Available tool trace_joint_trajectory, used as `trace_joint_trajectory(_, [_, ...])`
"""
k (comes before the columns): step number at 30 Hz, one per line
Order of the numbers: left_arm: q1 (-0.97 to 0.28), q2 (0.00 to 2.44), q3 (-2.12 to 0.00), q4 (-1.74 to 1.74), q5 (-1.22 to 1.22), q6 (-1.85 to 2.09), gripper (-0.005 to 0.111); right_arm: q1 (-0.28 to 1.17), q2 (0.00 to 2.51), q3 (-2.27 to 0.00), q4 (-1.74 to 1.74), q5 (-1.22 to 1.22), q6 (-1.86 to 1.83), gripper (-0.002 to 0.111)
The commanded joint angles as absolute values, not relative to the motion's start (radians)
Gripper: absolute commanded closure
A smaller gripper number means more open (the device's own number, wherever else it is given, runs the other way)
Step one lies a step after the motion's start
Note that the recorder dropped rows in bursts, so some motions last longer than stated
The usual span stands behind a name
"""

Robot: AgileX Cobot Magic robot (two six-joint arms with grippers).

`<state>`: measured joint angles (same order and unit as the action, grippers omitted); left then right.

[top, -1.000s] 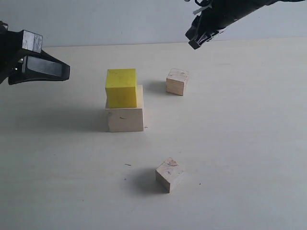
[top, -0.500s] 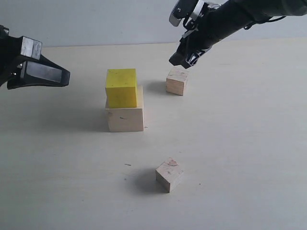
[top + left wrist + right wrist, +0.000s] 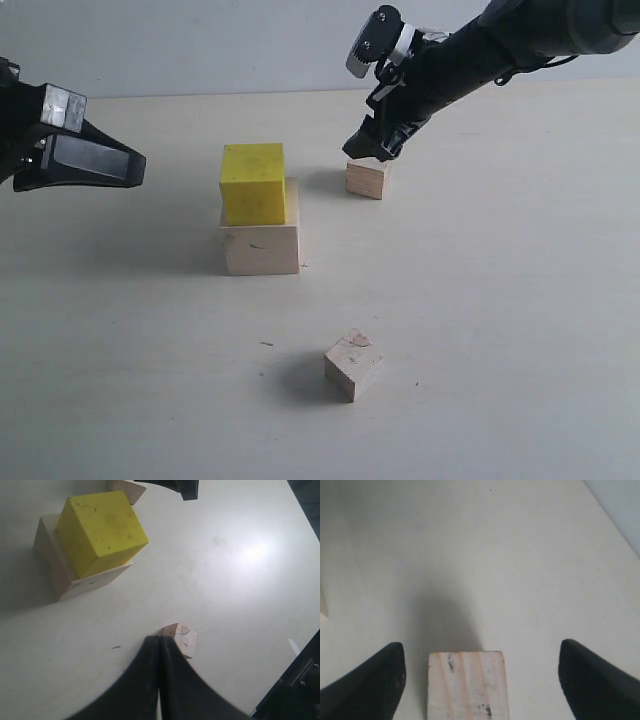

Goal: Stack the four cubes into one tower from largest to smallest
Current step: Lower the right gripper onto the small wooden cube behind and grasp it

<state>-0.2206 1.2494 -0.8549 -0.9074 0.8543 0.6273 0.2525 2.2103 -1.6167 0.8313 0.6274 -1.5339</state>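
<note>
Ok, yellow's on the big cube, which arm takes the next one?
Right. The right gripper is just above the layered plywood cube, jaws open to either side of it. The left gripper sits shut, well away from that cube.

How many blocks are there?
4. The yellow cube sits on the large pale cube, the plywood cube lies below the right end effector, the smallest cube lies alone nearer the camera.

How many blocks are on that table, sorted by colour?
Yellow: 1, the yellow cube
Bare wood: 3, the large cube under the yellow one, the layered plywood cube at the back, the small cube with a knot mark in front
Total: 4
</note>
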Motion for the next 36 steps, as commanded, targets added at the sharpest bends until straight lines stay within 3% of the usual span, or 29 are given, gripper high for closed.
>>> trace_joint_trajectory(1, [-0.219, 1.243, -0.853, -0.907, 0.858, 0.623, 0.107, 0.249, 2.213, -1.624, 0.846, 0.613, -1.543, 0.028])
trace_joint_trajectory(30, [-0.219, 1.243, -0.853, -0.907, 0.866, 0.623, 0.107, 0.249, 2.328, -1.624, 0.876, 0.573, -1.543, 0.029])
trace_joint_trajectory(36, [-0.219, 1.243, -0.853, -0.903, 0.865, 0.623, 0.107, 0.249, 2.334, -1.624, 0.803, 0.573, -1.513, 0.037])
